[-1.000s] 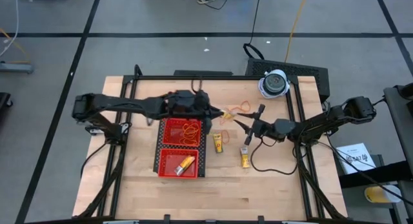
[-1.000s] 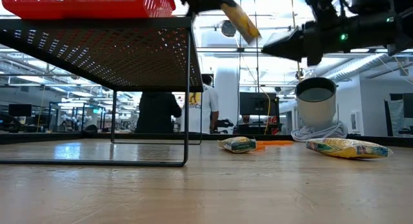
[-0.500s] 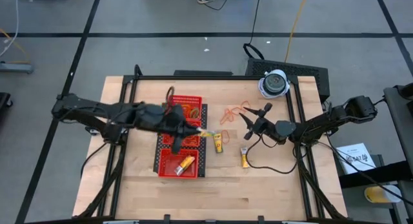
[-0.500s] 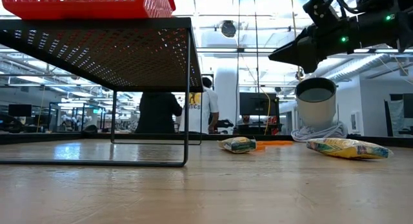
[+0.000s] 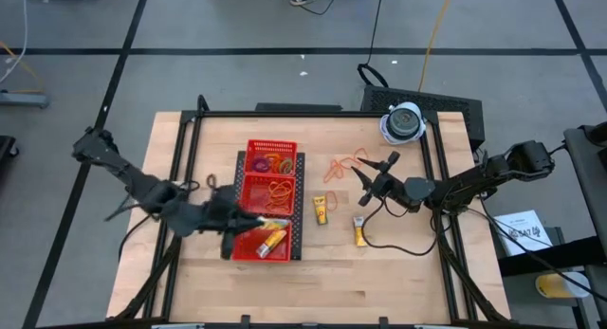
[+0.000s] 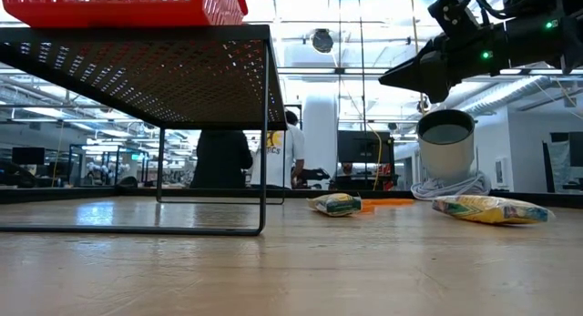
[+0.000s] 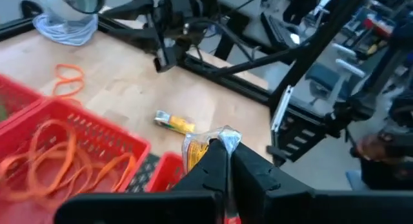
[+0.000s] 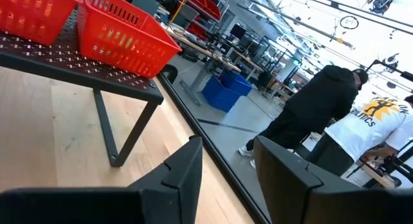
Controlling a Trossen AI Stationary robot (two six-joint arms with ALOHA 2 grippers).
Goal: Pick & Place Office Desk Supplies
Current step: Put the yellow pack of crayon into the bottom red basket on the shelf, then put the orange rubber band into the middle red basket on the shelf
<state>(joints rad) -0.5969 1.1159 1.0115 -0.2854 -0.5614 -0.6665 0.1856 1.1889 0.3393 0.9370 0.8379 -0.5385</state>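
Left tool (image 7: 222, 153) is pinched on the crinkled end of a yellow packet (image 7: 200, 148), held over the near compartment of my red tray (image 5: 266, 198); from above it sits at (image 5: 248, 223). One packet (image 5: 270, 239) already lies in that compartment, orange rubber bands (image 5: 280, 189) in the middle one. Two more packets (image 5: 321, 210) and (image 5: 361, 232) lie on the wooden desk (image 5: 379, 272), with loose bands (image 5: 343, 165) beyond. Right tool (image 5: 372, 182) hovers there, fingers spread. The low view and the right wrist view show the people (image 6: 223, 157) standing in the room behind.
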